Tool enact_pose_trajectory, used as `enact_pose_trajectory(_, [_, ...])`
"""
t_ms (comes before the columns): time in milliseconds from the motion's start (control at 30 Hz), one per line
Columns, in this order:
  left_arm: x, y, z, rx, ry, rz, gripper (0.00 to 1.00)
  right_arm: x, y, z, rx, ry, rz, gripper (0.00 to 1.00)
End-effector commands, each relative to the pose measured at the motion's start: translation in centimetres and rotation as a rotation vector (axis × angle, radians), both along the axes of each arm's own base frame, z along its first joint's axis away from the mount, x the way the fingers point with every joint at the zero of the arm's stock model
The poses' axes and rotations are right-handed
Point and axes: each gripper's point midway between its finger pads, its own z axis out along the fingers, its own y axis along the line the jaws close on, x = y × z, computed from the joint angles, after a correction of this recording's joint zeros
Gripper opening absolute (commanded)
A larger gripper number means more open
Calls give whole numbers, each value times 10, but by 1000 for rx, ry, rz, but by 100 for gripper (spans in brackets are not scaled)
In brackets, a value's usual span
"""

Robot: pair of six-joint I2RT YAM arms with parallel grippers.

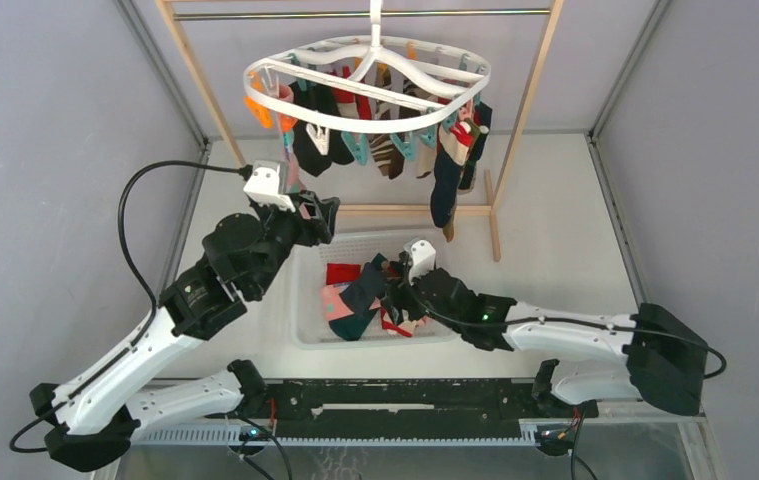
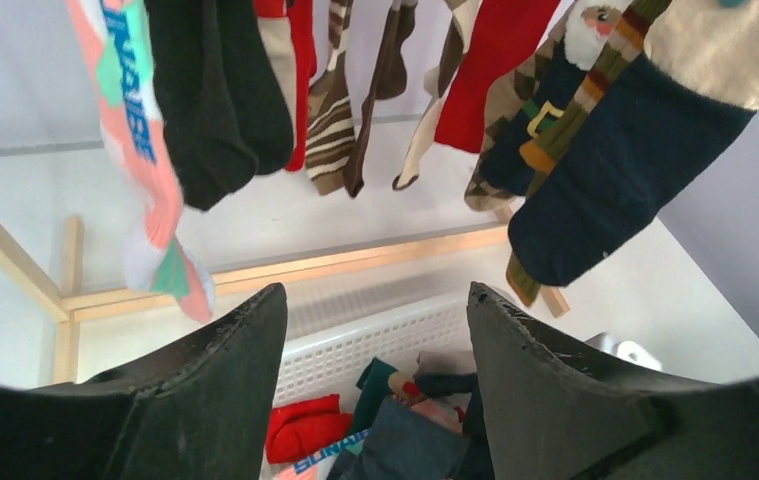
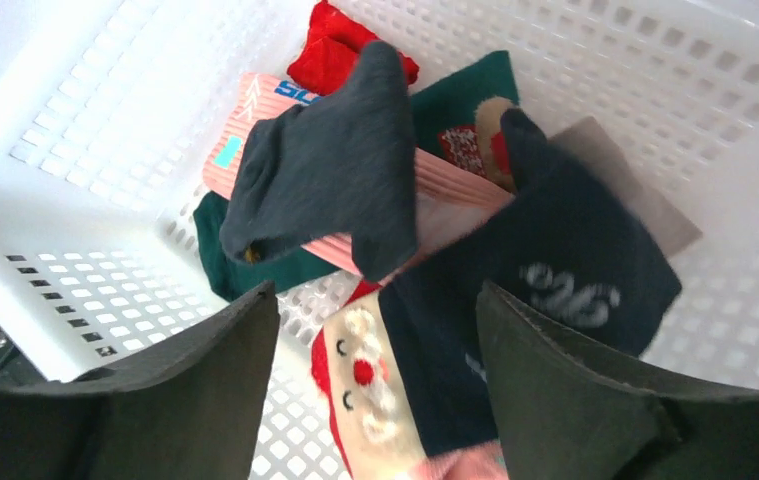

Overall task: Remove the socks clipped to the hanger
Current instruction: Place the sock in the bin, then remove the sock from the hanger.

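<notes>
Fingers on the left arm (image 1: 319, 216) are spread wide and empty, raised just under the hanging socks and pointing about level toward the back. The right arm's fingers (image 1: 396, 292) are also apart, reaching into the basket from its right side and clamping nothing. The pale desk (image 1: 555, 260) carries a wooden rack (image 1: 525, 110) at the back, and the white oval hanger (image 1: 252, 80) hangs from the rack's top rail by its hook. In front of the rack, between the two arms, sits a white mesh basket (image 1: 307, 290). Many socks (image 1: 445, 180) are clipped around the hanger. The left wrist view shows a navy sock (image 2: 615, 170), a black sock (image 2: 215, 100), a red sock (image 2: 495, 60) and a pink patterned sock (image 2: 145, 150) among them. More socks lie loose in the basket: a dark grey sock (image 3: 335, 170) draped over a pink striped one (image 3: 455, 185), a green one (image 3: 465, 90), a small red one (image 3: 340, 45), and a navy Santa sock (image 3: 375, 380) nearest the right fingers. Orange clips (image 1: 260, 110) and teal clips (image 1: 360, 150) dangle from the hanger's rim.
</notes>
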Motion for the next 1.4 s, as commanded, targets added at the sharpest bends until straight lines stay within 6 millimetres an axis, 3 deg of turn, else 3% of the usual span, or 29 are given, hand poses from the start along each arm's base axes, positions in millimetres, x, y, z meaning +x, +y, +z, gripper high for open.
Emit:
enact_pose_trajectory(0, [-8, 6, -12, -38, 12, 0, 72, -4, -19, 14, 31, -8, -55, 83])
enact_pose_trajectory(100, [-11, 11, -24, -36, 29, 8, 76, -10, -27, 20, 59, -2, -63, 87])
enact_pose_trajectory(200, [-15, 16, -33, -41, 44, 16, 98, -16, -36, 26, 84, 7, -67, 87])
enact_pose_trajectory(233, [-16, 18, -37, -41, 48, 18, 100, -18, -38, 28, 95, 9, -67, 87])
enact_pose_trajectory(433, [-21, 23, -62, -47, 86, 21, 100, -27, -52, 38, 154, 10, -76, 88])
enact_pose_trajectory(767, [-31, 19, -102, -56, 164, -10, 100, -44, -67, 34, 215, 55, -52, 91])
enact_pose_trajectory(1100, [-49, 25, -160, -78, 263, -23, 100, -57, -73, 34, 280, 118, -12, 92])
enact_pose_trajectory(1367, [-59, 30, -175, -121, 297, -30, 100, -69, -81, 25, 319, 187, -9, 92])
